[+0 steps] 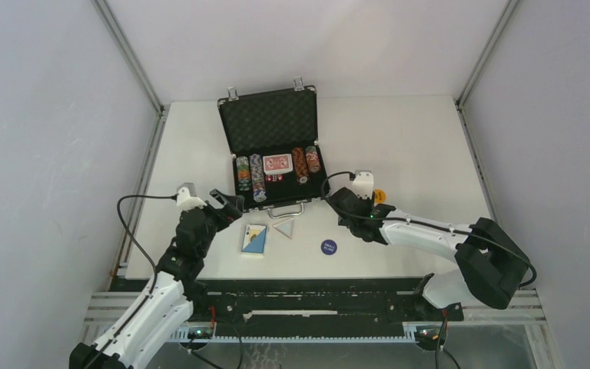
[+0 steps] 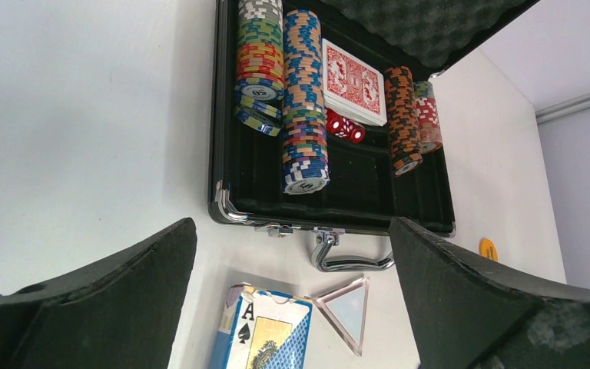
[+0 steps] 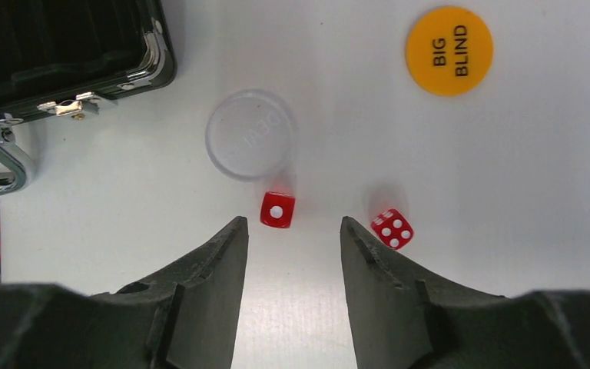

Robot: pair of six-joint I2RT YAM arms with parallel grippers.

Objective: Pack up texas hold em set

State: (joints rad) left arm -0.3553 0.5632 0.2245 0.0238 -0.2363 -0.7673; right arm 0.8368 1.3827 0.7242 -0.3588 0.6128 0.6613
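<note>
The black briefcase [image 1: 273, 154] lies open at the table's middle, holding rows of striped chips [image 2: 304, 100], a red card deck [image 2: 353, 81] and red dice [image 2: 344, 127]. The blue card deck [image 1: 254, 239] and a clear triangle [image 1: 283, 225] lie in front of its silver handle [image 2: 351, 257]. My left gripper [image 2: 292, 292] is open to the left of them and empty. My right gripper [image 3: 293, 227] is open and empty, just short of a red die [image 3: 277, 209]. A second die [image 3: 392, 228], a clear disc [image 3: 250, 134] and an orange "BIG BLIND" disc [image 3: 449, 50] lie near it.
A blue round disc [image 1: 329, 247] lies on the table near the front edge, between the arms. The briefcase's corner and latch [image 3: 77, 108] show at the left of the right wrist view. Grey walls stand on both sides.
</note>
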